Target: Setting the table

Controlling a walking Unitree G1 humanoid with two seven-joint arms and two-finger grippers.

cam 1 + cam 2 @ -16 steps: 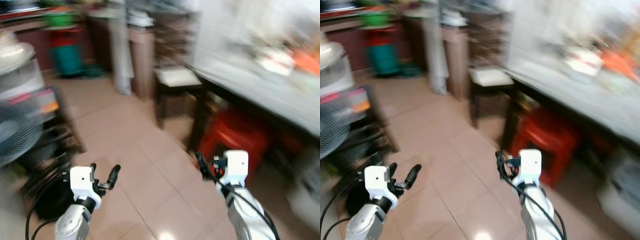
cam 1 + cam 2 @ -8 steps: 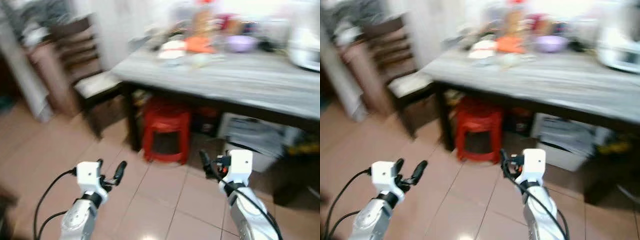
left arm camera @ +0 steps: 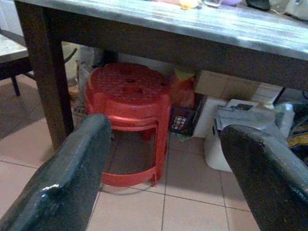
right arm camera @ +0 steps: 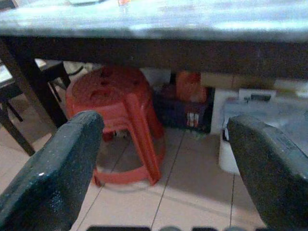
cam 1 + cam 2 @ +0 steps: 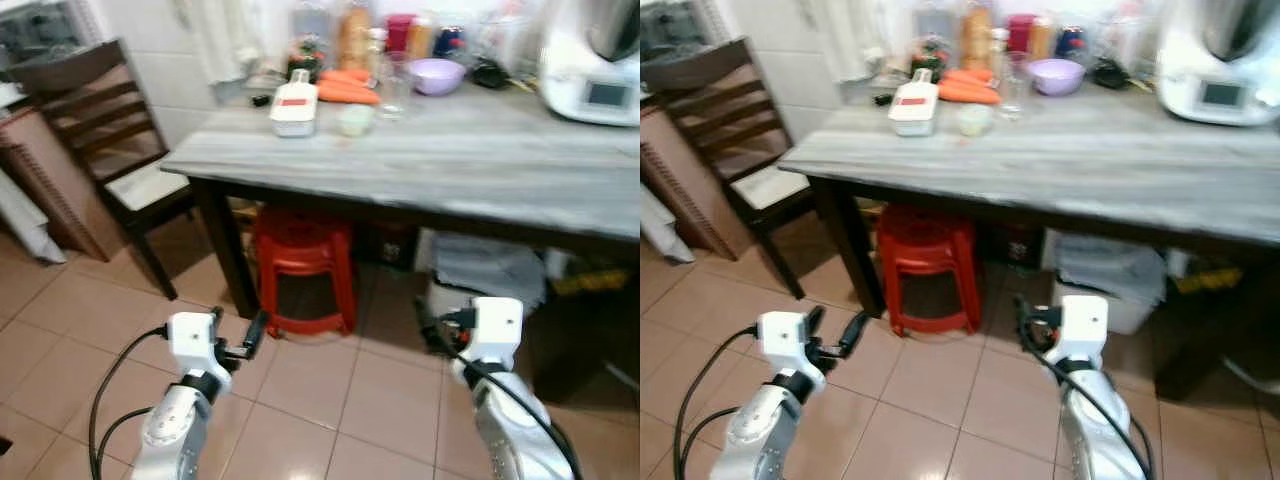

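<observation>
A long grey-topped table (image 5: 430, 165) stands in front of me. At its far side sit a white container with a red label (image 5: 294, 108), orange carrots (image 5: 345, 90), a clear glass (image 5: 394, 85), a small pale bowl (image 5: 355, 120) and a purple bowl (image 5: 437, 75). My left gripper (image 5: 237, 328) is held at about tabletop height, short of the table, open and empty. My right gripper (image 5: 1032, 322) hangs at the same height, also open and empty. Both wrist views look under the tabletop between their spread fingers (image 3: 72, 173) (image 4: 57, 168).
A red plastic stool (image 5: 300, 262) stands under the table next to its dark leg (image 5: 225, 245). Boxes and a white bin (image 5: 480, 280) crowd the space beneath. A dark wooden chair (image 5: 110, 150) stands at the left end. A white kitchen appliance (image 5: 590, 60) occupies the far right corner.
The camera has swung round from the room's left side, and the table now sits squarely ahead and sharper. Both grippers stay at about tabletop height and open.
</observation>
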